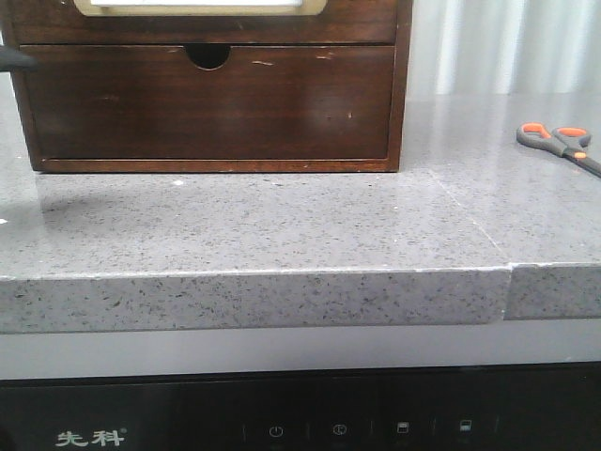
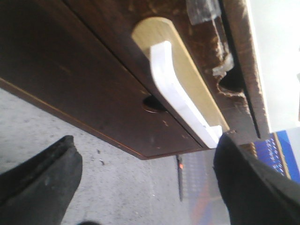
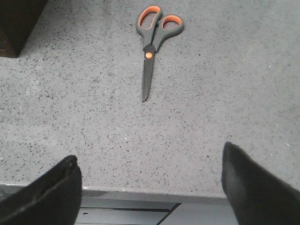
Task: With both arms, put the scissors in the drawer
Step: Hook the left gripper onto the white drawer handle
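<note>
The scissors (image 3: pixel 152 44) lie flat and closed on the grey speckled countertop (image 3: pixel 225 93), blade tips pointing toward the right gripper (image 3: pixel 150 187), well ahead of its 2 spread, empty fingers (image 3: pixel 42 197). In the front view they rest at the far right, well apart from the wooden cabinet (image 1: pixel 399 103). The left gripper (image 2: pixel 145 187) is released too, its fingers (image 2: pixel 40 187) wide apart just before the drawer (image 2: pixel 201 51) with the white panel (image 2: pixel 180 93), touching nothing.

Dark wooden drawer cabinet (image 1: pixel 211 89) on grey speckled countertop (image 1: pixel 282 225); scissors (image 1: pixel 561 144) well apart, far right edge.
</note>
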`<state>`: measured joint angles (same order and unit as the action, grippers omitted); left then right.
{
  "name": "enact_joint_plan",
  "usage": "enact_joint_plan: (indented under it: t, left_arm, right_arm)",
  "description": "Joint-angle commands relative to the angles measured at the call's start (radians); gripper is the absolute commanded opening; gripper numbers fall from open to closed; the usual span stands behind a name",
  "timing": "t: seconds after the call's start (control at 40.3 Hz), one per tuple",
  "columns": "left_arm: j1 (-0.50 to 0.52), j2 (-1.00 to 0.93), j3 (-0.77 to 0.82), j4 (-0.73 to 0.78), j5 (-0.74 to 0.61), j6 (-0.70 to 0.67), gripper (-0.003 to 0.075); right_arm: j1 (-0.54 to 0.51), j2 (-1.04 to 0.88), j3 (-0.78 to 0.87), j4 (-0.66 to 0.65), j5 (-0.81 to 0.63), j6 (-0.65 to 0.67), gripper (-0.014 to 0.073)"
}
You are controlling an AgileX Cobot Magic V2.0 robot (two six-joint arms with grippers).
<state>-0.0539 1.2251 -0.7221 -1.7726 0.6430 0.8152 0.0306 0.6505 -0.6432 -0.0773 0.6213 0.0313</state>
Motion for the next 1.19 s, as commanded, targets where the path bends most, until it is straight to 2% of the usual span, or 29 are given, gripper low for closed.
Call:
enact_joint_plan:
  t: [0.0,0.198,0.57,0.645,0.967,1.166]
  left_arm:
    - [-0.001,0.036,-0.072,-0.088,0.107,0.017,0.0564]
    - [-0.001,0.136,-0.161,-0.088,0.153,0.017,0.0564]
    - [-0.001,0.242,-0.265,-0.088,0.16,0.017,0.0552]
    - [-0.001,0.25,-0.278,-0.088,0.175,0.017,0.0501]
    - [-0.001,0.252,-0.287,-0.088,0.173,0.017,0.0162]
    - [-0.001,0.252,-0.287,-0.088,0.185,0.021,0.0031]
  right_arm:
    - [-0.004,0.005,-0.033,-0.016,-0.059,-0.01,0.0625]
    - [-0.004,0.005,-0.033,-0.016,-0.058,-0.01,0.0625]
    - [-0.004,0.005,-0.033,-0.016,-0.058,-0.01,0.0625]
    - [-0.004,0.005,-0.033,-0.016,-0.058,-0.01,0.0625]
    - [-0.004,0.005,-0.033,-0.016,-0.058,-0.01,0.0625]
    - [-0.004,0.005,-0.033,-0.016,-0.053,-0.01,0.0625]
